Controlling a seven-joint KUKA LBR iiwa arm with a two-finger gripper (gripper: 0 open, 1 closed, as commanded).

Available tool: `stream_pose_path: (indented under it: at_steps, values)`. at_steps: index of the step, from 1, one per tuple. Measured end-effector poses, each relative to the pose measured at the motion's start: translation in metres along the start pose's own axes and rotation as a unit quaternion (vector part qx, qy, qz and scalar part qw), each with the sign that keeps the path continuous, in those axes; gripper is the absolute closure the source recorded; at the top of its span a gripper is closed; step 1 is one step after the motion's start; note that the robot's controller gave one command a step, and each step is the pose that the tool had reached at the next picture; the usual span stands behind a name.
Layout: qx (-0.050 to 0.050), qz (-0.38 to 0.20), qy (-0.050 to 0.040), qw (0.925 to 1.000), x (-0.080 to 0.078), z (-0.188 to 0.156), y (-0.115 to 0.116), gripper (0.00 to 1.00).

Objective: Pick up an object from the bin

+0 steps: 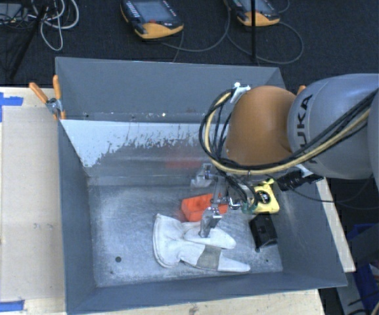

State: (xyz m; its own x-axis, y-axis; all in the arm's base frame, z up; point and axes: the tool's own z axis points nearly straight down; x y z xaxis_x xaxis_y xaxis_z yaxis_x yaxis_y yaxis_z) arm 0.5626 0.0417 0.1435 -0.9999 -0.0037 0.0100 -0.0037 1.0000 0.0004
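- We find the arm [337,133] reaching into the bin [127,205] from the right; its orange cover [258,126] hangs above the bin's right half, with cables [209,133] looped round it.
- The pincer [209,223] points down at the bin's floor, right of centre; its tip stands at the upper edge of a white glove [176,245]; we cannot tell whether it is spread, pressed together or pinching anything.
- The glove lies flat and crumpled on the floor, near the front wall; it is the nearest thing to the pincer.
- An orange piece [192,207] lies just behind the glove, touching or nearly touching it, just left of the pincer.
- A yellow-and-black thing [268,201] lies to the right, partly under the wrist; we cannot tell its kind.
- A black block [263,231] lies in front of the yellow thing, apart from the glove.
- The bin's floor left of the glove is bare metal.
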Motion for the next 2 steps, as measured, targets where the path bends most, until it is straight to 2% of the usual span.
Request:
stream_pose_path:
  at_steps: [1,2]
  values:
    - [0.000,0.000,-0.0040,1.0000,-0.002,-0.004,0.000,0.00]
    - [-0.003,0.091,0.0010,0.9958,-0.038,0.064,-0.031,1.00]
